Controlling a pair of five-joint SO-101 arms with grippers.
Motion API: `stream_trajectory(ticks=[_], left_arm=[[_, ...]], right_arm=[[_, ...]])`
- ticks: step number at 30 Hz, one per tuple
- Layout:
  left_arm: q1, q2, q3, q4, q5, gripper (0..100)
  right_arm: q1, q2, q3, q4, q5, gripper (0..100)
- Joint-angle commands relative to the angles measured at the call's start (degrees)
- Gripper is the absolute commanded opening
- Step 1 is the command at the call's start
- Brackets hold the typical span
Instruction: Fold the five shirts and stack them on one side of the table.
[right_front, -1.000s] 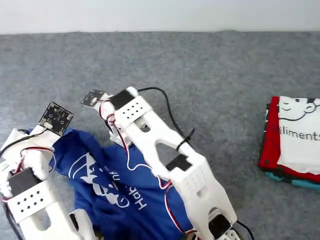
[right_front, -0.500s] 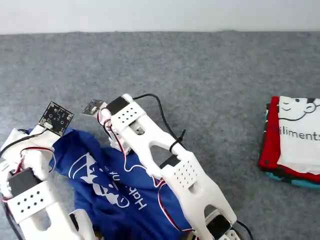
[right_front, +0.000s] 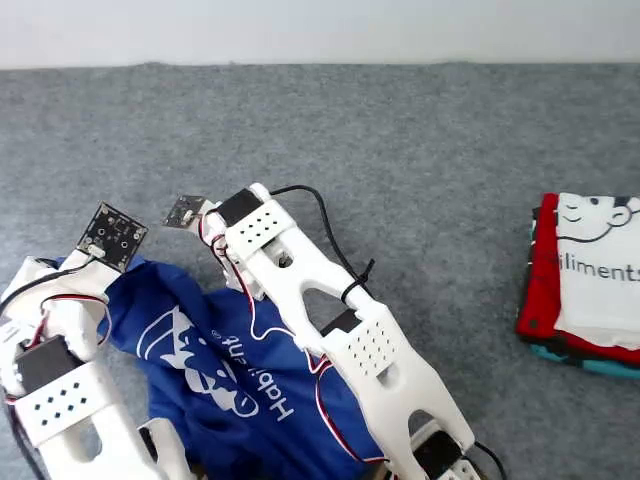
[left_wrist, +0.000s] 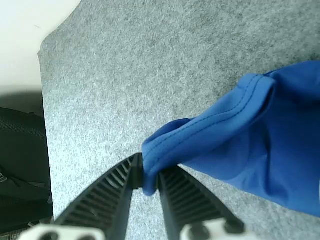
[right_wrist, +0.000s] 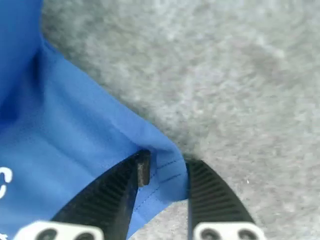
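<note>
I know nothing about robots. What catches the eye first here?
A crumpled blue shirt lies at the near left of the table. The left gripper and the right gripper each pinch a bit of its edge. Far to the right sits a neat stack of folded shirts, a white one on top.
</note>
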Motion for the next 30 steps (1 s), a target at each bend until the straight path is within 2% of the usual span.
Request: stream_trajectory(ticks=[1, 7, 14, 17, 20, 24, 30], left_arm=[[-0.1, -0.8, -0.3, 0.0, -0.4, 2], [0.2, -0.8, -0.8, -0.1, -0.4, 2], [0.2, -0.8, -7.1, -0.2, 1.4, 2], [0.2, -0.4, -9.5, -4.2, 4.8, 2], [0.5, -0.2, -8.9, -12.0, 6.0, 2], [4.7, -0.2, -6.6, -20.5, 6.1, 2], [14.9, 2.0, -5.8, -22.9, 6.7, 2]], right_arm=[[-3.5, -1.2, -2.6, 1.4, 3.0, 0.6], [-0.4, -5.0, -10.7, 8.4, 6.8, 1.1], [8.5, -11.3, -14.7, 11.0, 6.9, 1.1], [13.3, -15.9, -14.7, 11.0, 6.9, 1.1], [18.9, -20.4, -14.7, 11.0, 7.2, 1.1], [25.4, -24.5, -14.7, 11.0, 9.2, 1.1], [31.3, -27.2, -14.7, 11.0, 10.2, 1.1]])
